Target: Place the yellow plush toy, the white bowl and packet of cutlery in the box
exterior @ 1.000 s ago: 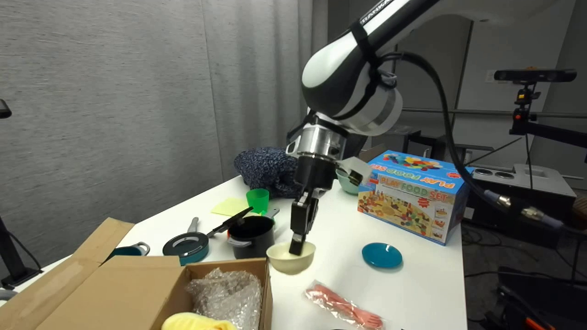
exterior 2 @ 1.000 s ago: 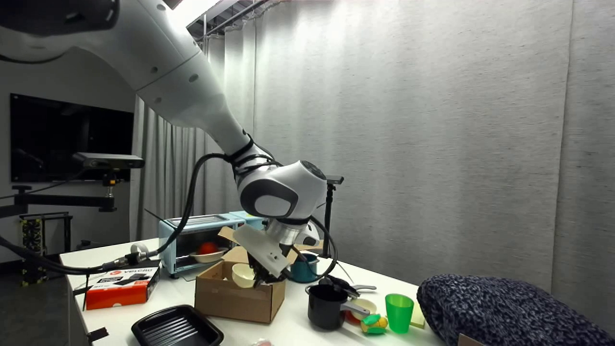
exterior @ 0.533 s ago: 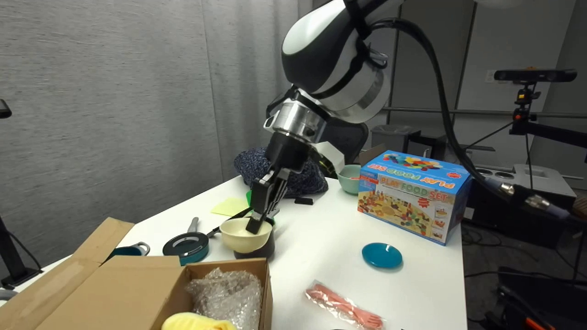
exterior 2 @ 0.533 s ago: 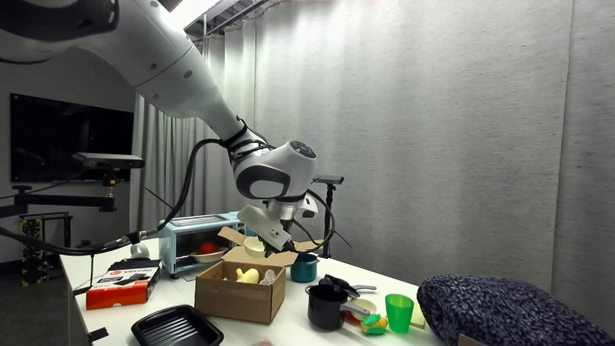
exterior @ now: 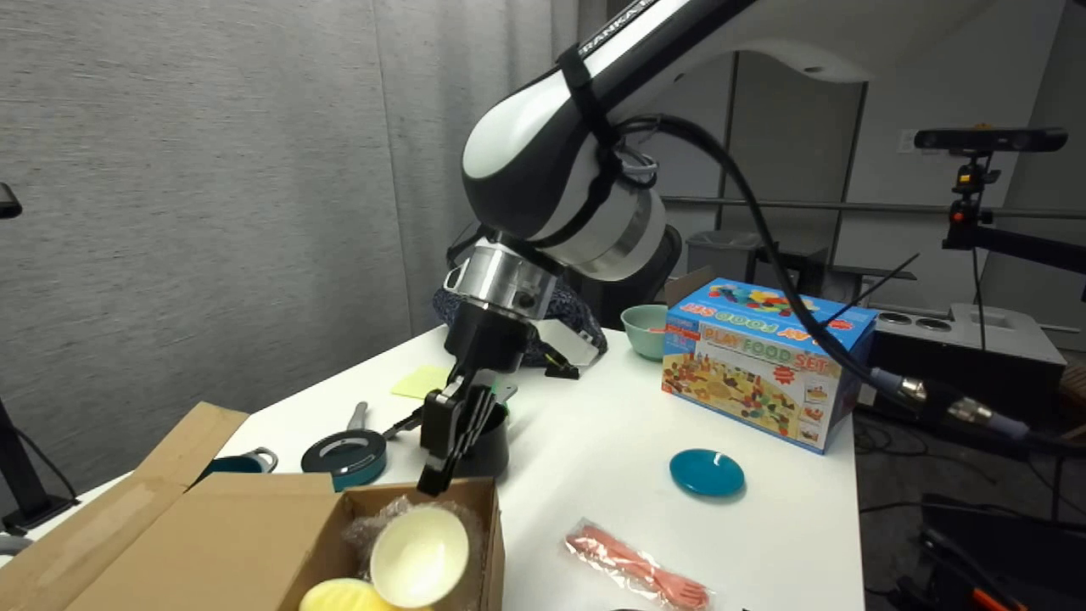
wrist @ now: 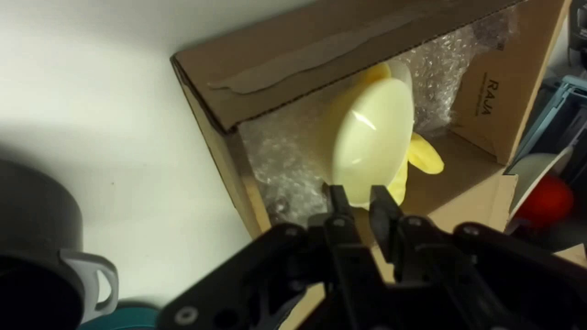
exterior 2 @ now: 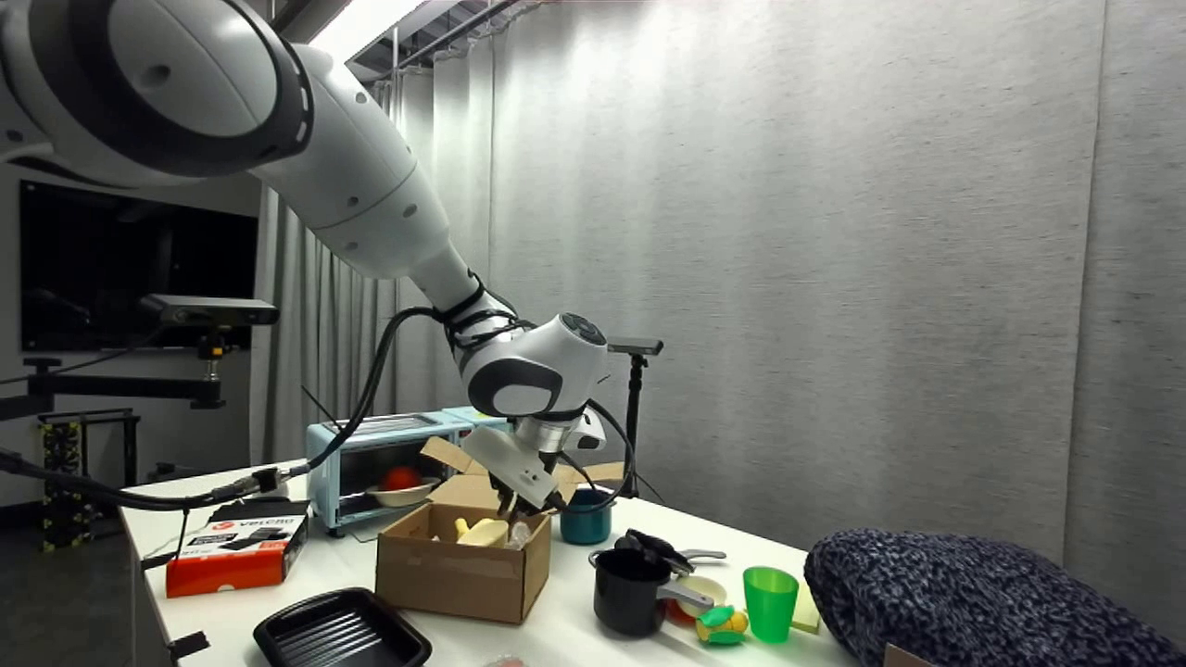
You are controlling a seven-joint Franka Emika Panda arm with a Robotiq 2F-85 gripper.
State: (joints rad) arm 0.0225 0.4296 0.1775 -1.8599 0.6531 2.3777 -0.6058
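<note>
The white bowl (exterior: 420,556) lies tilted inside the brown box (exterior: 212,543), beside and partly over the yellow plush toy (exterior: 344,596) and on bubble wrap. The wrist view shows the bowl (wrist: 373,142) with the toy (wrist: 425,155) partly hidden behind it, inside the box (wrist: 293,68). My gripper (exterior: 434,485) hangs above the box edge. In the wrist view the fingertips (wrist: 359,195) stand a small gap apart with nothing between them; the bowl appears beyond the tips. The packet of cutlery (exterior: 636,567) lies on the white table, right of the box.
A black pot (exterior 2: 630,593), a teal pot (exterior 2: 586,519) and a lidded pan (exterior: 344,458) stand near the box. A blue plate (exterior: 707,473), a printed toy box (exterior: 755,365), a black tray (exterior 2: 343,630) and a toaster oven (exterior 2: 371,472) are also on the table. Box flaps stick out.
The gripper carried the white bowl leftward and up in an exterior view, then over the box. The bowl is now released inside the box, with the gripper above it.
</note>
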